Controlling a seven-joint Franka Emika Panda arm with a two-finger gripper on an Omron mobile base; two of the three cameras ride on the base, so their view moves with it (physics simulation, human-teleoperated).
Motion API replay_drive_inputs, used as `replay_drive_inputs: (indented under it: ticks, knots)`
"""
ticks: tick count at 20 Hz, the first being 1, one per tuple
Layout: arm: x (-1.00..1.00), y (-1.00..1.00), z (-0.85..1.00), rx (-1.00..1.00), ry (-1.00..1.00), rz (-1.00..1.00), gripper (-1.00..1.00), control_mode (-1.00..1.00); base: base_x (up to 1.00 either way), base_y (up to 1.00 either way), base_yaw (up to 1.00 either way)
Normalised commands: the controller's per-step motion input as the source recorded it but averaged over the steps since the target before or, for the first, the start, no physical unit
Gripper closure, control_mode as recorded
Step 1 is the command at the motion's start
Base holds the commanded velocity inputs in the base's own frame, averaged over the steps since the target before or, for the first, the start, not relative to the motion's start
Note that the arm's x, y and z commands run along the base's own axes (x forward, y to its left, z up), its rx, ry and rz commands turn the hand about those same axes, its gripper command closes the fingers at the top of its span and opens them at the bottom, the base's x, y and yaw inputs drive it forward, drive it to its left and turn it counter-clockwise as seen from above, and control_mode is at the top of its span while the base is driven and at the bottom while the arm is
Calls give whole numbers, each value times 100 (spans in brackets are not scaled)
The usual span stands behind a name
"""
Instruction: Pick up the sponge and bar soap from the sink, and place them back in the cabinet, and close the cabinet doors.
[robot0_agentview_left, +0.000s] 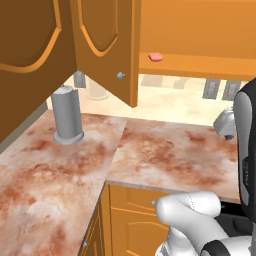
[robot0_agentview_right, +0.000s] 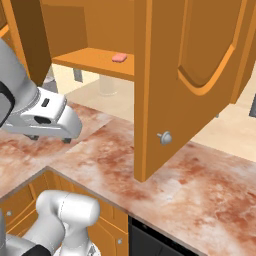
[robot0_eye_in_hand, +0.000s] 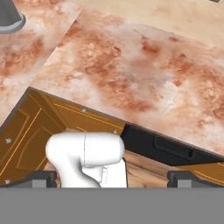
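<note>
The salmon-pink bar soap lies on the wooden shelf of the orange-brown cabinet. Both cabinet doors stand open: one door with a round silver knob swings out over the counter, and the other hangs at the far left. My gripper hovers over the marbled counter, below the shelf and apart from the soap. Its fingertips are spread wide with nothing between them. The sponge and the sink are out of view.
A grey cylindrical canister stands on the left part of the counter. The canister's pale reflection and wall outlets show at the back. Orange drawer fronts and a black appliance front lie below the counter edge.
</note>
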Motion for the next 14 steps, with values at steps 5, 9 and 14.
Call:
replay_drive_inputs:
  ticks: [5,9,14]
  knots:
    - [0,0,0,0,0,0,-100,100,-49,0,0]
    - [0,0,0,0,0,0,-100,100,-67,0,0]
    - [0,0,0,0,0,0,-100,100,-74,0,-2]
